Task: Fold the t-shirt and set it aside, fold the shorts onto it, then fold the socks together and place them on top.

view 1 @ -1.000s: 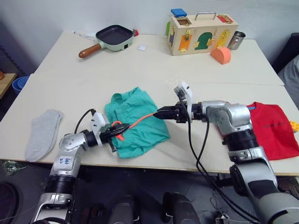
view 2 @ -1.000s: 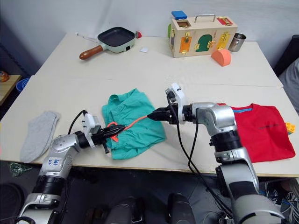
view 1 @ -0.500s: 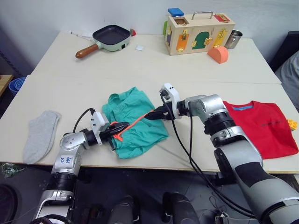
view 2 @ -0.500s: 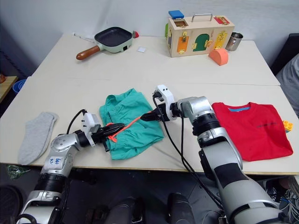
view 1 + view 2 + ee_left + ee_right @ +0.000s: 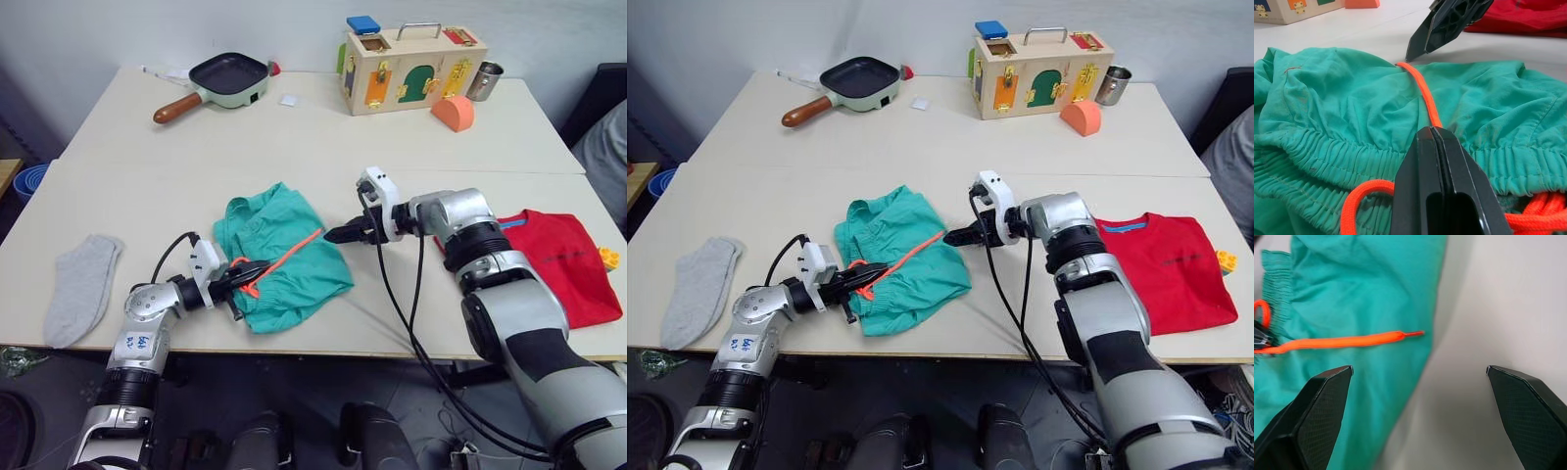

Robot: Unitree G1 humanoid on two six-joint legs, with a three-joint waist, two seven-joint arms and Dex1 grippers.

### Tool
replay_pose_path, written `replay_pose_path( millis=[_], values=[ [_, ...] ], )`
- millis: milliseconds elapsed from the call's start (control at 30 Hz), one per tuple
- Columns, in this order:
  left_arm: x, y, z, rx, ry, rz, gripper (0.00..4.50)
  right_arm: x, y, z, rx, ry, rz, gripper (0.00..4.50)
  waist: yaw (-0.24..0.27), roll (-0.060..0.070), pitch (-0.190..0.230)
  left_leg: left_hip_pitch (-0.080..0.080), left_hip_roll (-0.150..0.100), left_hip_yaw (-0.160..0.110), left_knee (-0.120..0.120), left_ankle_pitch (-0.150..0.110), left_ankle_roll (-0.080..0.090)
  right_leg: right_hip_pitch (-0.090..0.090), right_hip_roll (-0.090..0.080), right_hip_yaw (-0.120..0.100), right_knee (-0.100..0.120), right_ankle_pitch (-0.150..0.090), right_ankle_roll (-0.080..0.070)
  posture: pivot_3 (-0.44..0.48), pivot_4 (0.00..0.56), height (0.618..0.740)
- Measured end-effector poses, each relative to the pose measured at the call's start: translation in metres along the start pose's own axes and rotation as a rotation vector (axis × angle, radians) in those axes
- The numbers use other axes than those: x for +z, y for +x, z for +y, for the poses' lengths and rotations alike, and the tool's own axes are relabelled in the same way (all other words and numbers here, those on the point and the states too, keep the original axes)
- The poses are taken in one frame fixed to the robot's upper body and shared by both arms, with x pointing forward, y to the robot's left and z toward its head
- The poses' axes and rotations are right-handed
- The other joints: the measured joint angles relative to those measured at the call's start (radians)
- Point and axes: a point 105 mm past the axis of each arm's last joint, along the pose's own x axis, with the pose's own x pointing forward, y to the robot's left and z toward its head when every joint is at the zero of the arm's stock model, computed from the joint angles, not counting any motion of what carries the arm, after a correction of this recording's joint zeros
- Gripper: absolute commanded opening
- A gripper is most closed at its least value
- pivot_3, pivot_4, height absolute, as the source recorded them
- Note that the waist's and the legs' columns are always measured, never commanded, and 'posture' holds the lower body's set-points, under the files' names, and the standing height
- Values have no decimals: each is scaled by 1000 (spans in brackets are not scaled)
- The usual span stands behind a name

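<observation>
Your teal-green crinkly shorts (image 5: 279,257) lie crumpled mid-tabletop (image 5: 294,157); thin, limp and slippery, so grip the gathered waistband (image 5: 1327,156), not the orange drawstring (image 5: 294,250). Left hand (image 5: 253,275) is clenched there on the cord; right hand (image 5: 1415,382) hangs released beside the shorts' edge

This looks like a robot test room, not a home. Two plain pale tables (image 5: 294,127) stand pushed together against a bare white wall (image 5: 118,29). Odd practice props sit along the far edge: a wooden latch box (image 5: 407,56), a small pan (image 5: 227,78), a metal cup (image 5: 483,80) and an orange block (image 5: 452,113). Black cables (image 5: 402,313) hang off the near edge.
</observation>
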Motion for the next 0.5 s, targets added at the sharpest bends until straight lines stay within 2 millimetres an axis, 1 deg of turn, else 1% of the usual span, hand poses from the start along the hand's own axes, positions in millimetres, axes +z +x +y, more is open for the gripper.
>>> replay_pose_path(
  millis=[100, 167, 200, 267, 333, 500],
  values=[
    [0, 0, 0, -1, 1, -1, 0, -2, 17, 20, 100, 56, 24, 4479, -1, 0, 0, 0, 1, 0, 0, 0, 0, 0, 1, 0, 0, 0, 0, 0, 150, 740],
    [0, 0, 0, -5, 2, 0, 0, -4, 24, 30, 149, 82, 39, 4479, -1, 0, 0, 0, 0, 0, 0, 0, 0, 0, 0, 0, 0, 0, 0, 0, 150, 740],
    [0, 0, 0, -8, 2, 1, 0, -4, 26, 33, 164, 98, 43, 4302, -1, 0, 0, 0, 0, 0, 0, 0, 0, 0, 0, 0, 0, 0, 0, 0, 150, 740],
    [0, -2, 0, -15, 6, 7, 0, -5, 31, 37, 182, 129, 40, 3839, -1, 0, 0, 0, 0, 0, 0, 0, -1, 0, 0, 0, 0, 0, 0, 0, 150, 740],
    [0, -3, 1, -22, 12, 13, 0, -7, 35, 36, 180, 176, 23, 3189, -1, 0, 0, 0, 0, 0, 0, 0, -1, 0, 1, 0, 0, 0, 0, 0, 150, 740],
    [0, -6, 0, -28, 11, 10, 0, -9, 36, 31, 161, 250, -14, 1348, 1, 0, 0, -1, 0, 0, 0, 0, -1, -1, 0, 0, 0, 0, 0, 0, 150, 740]
  ],
)
